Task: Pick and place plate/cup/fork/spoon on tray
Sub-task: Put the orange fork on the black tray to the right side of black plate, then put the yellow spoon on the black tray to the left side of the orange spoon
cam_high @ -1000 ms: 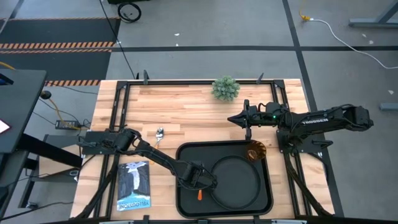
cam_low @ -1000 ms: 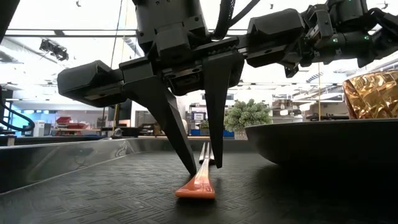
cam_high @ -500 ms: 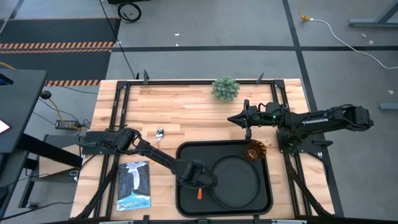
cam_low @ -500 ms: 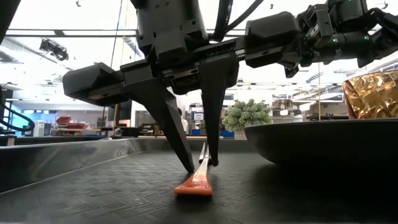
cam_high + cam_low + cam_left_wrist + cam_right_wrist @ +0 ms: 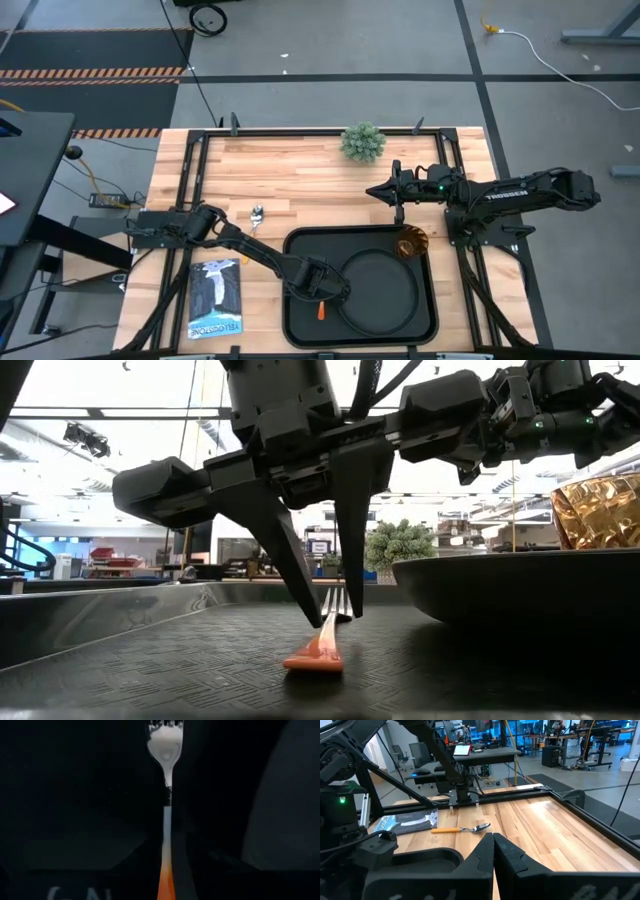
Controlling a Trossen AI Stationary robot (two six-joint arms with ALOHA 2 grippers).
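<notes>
The fork (image 5: 320, 311) lies flat on the floor of the black tray (image 5: 300, 250), left of the round black plate (image 5: 380, 290); it also shows in the low view (image 5: 318, 652) and the left wrist view (image 5: 168, 780). My left gripper (image 5: 337, 620) is open, points down, and has one fingertip on either side of the fork's handle. The amber cup (image 5: 410, 243) stands in the tray's far right corner. The spoon (image 5: 256, 214) lies on the wood left of the tray. My right gripper (image 5: 372, 190) is shut and empty above the table, beyond the tray. My left gripper's fingertips (image 5: 322, 622) stand close on either side of the fork's handle (image 5: 326, 630), coming from above. I cannot tell whether they touch it. The fork rests on the tray floor.
A small green plant (image 5: 362, 142) stands at the table's far edge. A printed booklet (image 5: 215, 298) lies on the wood left of the tray. The plate's rim (image 5: 520, 585) rises close to the right of the fork.
My left gripper has risen a little from the tray floor, staying over the fork. The fork stays lying on the tray.
</notes>
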